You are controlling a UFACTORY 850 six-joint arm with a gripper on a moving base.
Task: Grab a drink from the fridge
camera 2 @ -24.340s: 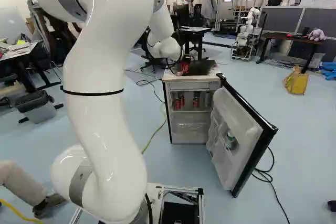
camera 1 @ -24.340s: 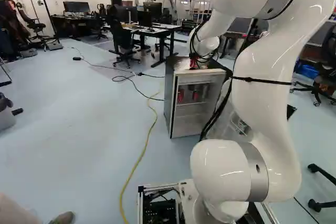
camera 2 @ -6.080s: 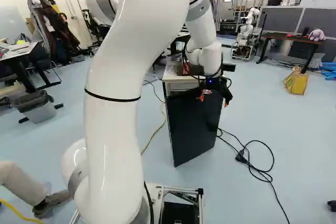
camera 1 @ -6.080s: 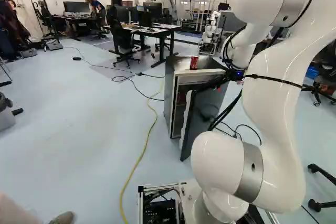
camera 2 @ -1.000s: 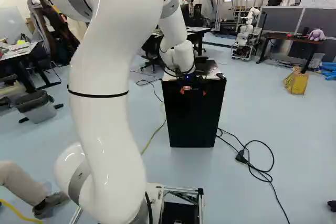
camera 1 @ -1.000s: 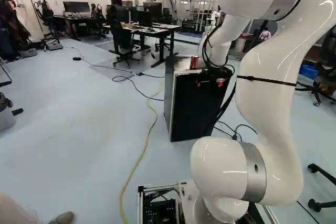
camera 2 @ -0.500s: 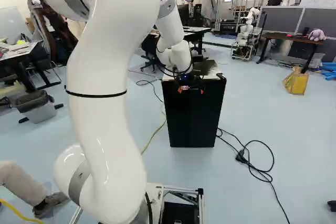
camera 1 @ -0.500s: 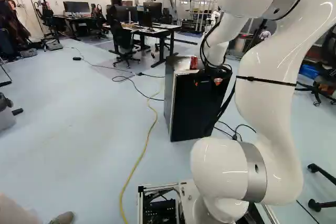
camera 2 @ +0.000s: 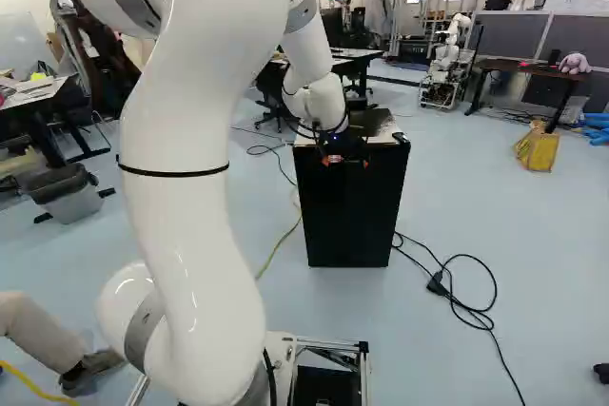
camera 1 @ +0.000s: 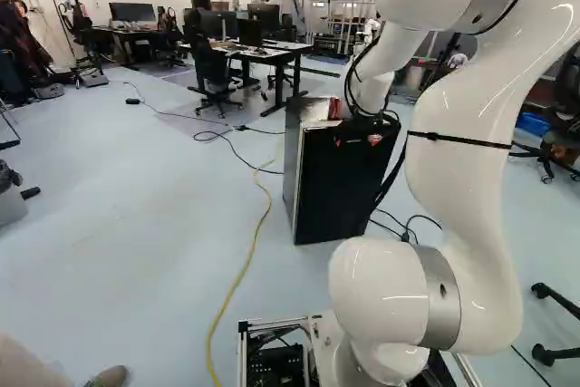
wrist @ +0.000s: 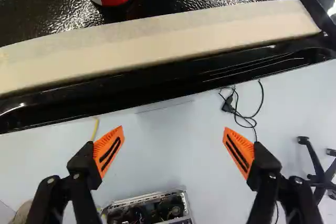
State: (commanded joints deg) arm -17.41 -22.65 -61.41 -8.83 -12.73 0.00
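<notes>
"What did the left base view show?"

"The small fridge point(camera 1: 294, 169) stood just right of the middle of the frame, its black door point(camera 1: 335, 197) looking closed. The red drink can point(camera 1: 334, 108) was upright on top, partly hidden by the wrist. The hand point(camera 1: 359, 140) hung at the door's upper edge."

"Why leave the drink up there?"

"I'd guess to free the hand for the door. A can between those fingers would have made pushing awkward."

"And the right base view?"

"The door filled the fridge's front, right of centre in the frame, and looked flush. The hand sat near its top, with the arm reaching over from the upper left. I couldn't pick out the can there; the wrist probably covered it. A black cable point(camera 2: 466, 306) lay on the floor towards the lower right, apart from the fridge."

"Was the hand holding anything?"

"No. In the wrist view its orange pads point(wrist: 108, 148) stood wide apart, nothing between them. The door's top edge ran ahead of them, and the can stood beyond that. I couldn't tell whether the hand touched the door."

"So what was left?"

"Rising clear, I think, then closing around the can from both sides. Coming in low might have knocked it over."
</notes>
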